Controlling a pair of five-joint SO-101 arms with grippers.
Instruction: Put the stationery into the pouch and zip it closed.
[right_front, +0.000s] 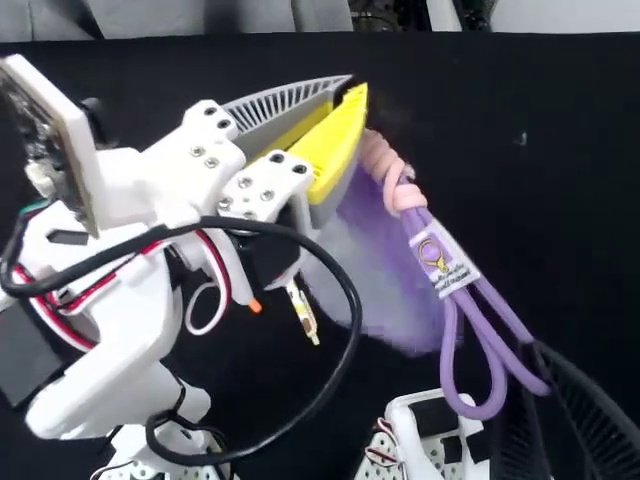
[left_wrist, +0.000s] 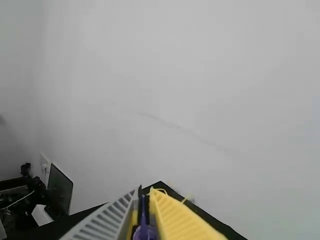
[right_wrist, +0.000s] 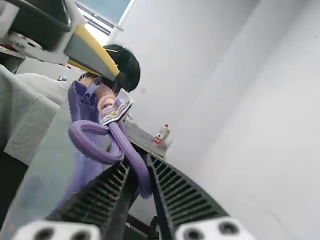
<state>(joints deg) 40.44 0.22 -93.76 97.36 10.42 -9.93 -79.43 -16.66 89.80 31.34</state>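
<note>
A translucent purple pouch (right_front: 380, 260) hangs in the air over the black table (right_front: 540, 120). My left gripper (right_front: 345, 92), with one yellow and one grey ribbed finger, is raised high and shut on the pouch's top edge; purple material shows between its fingers (left_wrist: 145, 225). A pink knot (right_front: 385, 165) joins the pouch to a purple cord loop (right_front: 480, 330) with a white tag (right_front: 440, 260). The loop runs down to my right gripper (right_front: 500, 400), whose black ribbed fingers (right_wrist: 175, 195) are shut on the cord (right_wrist: 137, 172). The pouch (right_wrist: 55, 165) hangs beside it.
The left arm's white body (right_front: 130, 300) and its black and red cables (right_front: 330, 290) fill the near left of the table. The back right of the black table surface lies bare. A white wall (left_wrist: 200, 100) stands behind the left gripper.
</note>
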